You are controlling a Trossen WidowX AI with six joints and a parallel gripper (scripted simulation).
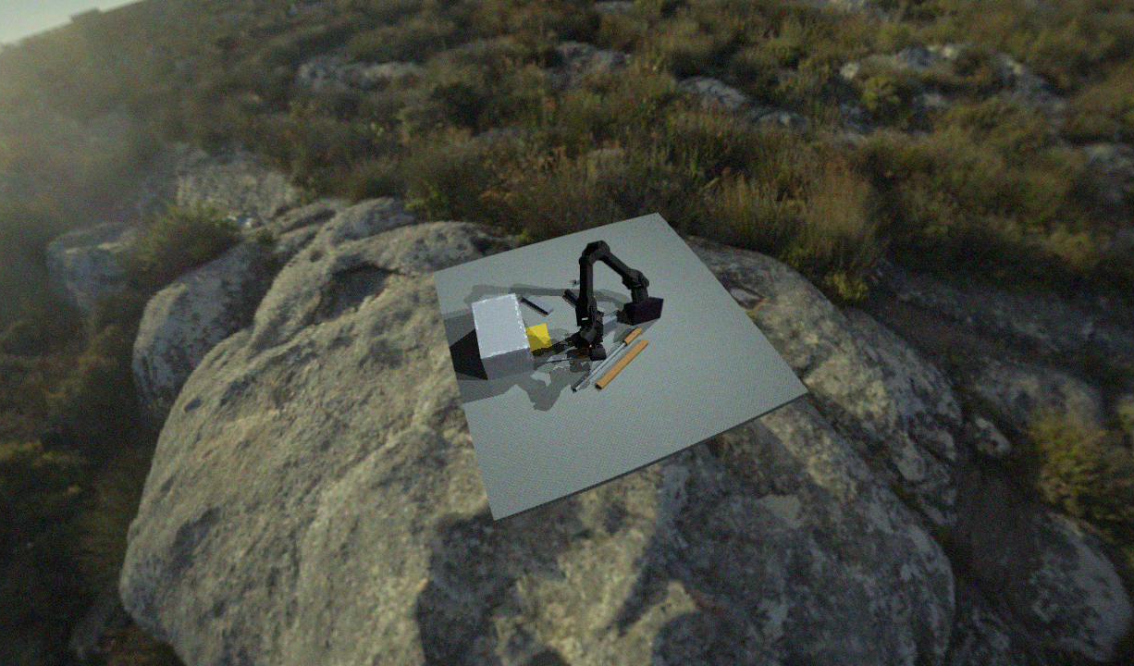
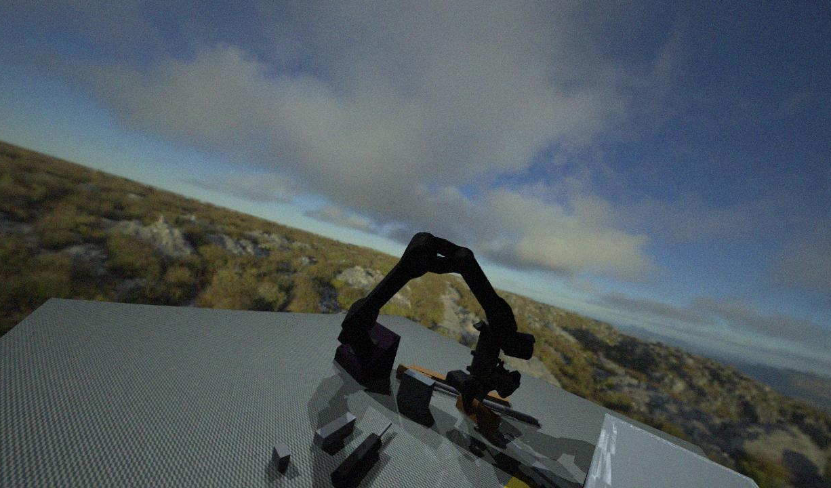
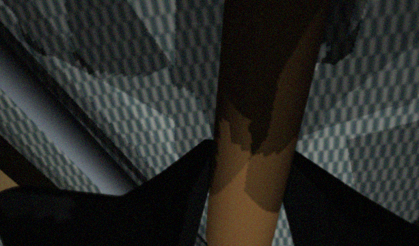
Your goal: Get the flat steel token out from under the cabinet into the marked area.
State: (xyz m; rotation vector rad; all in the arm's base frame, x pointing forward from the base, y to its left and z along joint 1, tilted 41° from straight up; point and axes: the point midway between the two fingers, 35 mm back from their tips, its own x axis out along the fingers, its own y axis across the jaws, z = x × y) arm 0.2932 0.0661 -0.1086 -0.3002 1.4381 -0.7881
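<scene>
My gripper (image 2: pixel 468 402) (image 3: pixel 245 152) is shut on the orange handle (image 2: pixel 482 418) (image 3: pixel 245 191) of a tool, with one black finger on each side. The handle appears raised a little above the table; its far part is dark with shadow in the wrist view. The pale cabinet (image 1: pixel 499 325) (image 2: pixel 661 458) stands left of the arm in the top view. The yellow marked area (image 1: pixel 538 335) (image 2: pixel 515 482) lies in front of it. The steel token is not visible, nor can I make out the vent slots. The tool's far end is unclear.
A grey rod (image 2: pixel 518 415) (image 3: pixel 63 126) lies beside the held handle. An orange bar (image 1: pixel 622 364) lies parallel beyond it. A grey block (image 2: pixel 415 397) stands near the arm base. A black bar (image 1: pixel 536 305), another grey block (image 2: pixel 334 431) and a small block (image 2: pixel 280 458) lie elsewhere on the table.
</scene>
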